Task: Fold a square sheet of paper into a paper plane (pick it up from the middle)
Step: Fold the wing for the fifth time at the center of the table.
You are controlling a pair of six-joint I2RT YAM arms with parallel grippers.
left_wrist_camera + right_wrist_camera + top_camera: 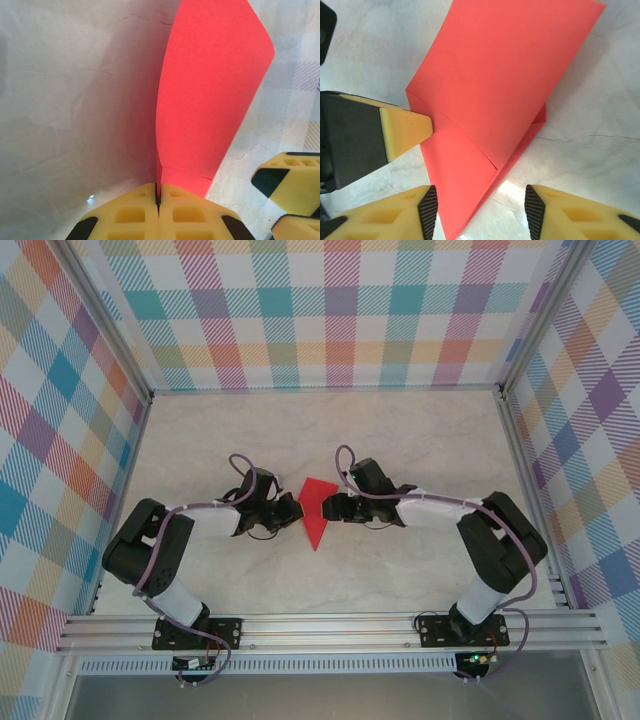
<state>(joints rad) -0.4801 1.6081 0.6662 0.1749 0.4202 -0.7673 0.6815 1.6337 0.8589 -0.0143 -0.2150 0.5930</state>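
Currently a fold is in hand: the left gripper (297, 508) is clamped on the 9 o'clock edge of the partly folded red paper (316, 525) at the centre of the table (400, 440). The right gripper (326, 506), at the paper's 3 o'clock, has its jaws apart and clamps nothing. The next move probably requires the right gripper to back away empty to the right while the left holds firm.

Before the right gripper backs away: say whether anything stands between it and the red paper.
Nothing visible does. The open right gripper faces the red paper directly; the left gripper pinches it from the side.
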